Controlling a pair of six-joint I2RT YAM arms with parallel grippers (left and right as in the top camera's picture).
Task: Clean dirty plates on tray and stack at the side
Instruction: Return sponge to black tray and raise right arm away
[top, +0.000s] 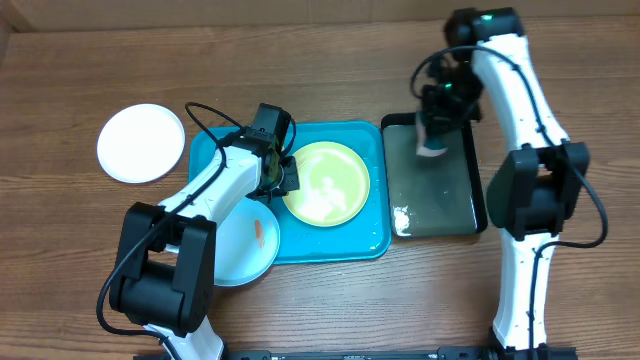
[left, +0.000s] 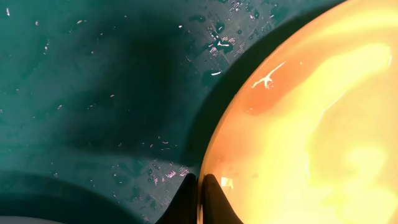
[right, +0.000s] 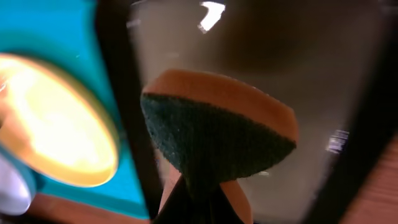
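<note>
– The sponge (right: 217, 134) is pinched tight in the right gripper (right: 202, 202), over the black tray (top: 470, 215).
– And the left gripper (left: 199, 196)?
– Clamped on the rim of the yellow-green plate (top: 327, 184), which lies on the blue tray (top: 340, 245). The light blue plate (top: 245, 250) overlaps that tray's front-left corner; the white plate (top: 141, 142) sits apart on the table (top: 80, 250).

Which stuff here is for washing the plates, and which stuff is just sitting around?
For the job:
round yellow-green plastic plate
round light blue plastic plate with an orange smear
round white plastic plate
big flat turquoise plastic tray
green-and-orange sponge
narrow black tray holding water

Just sitting around:
brown wooden table
</note>
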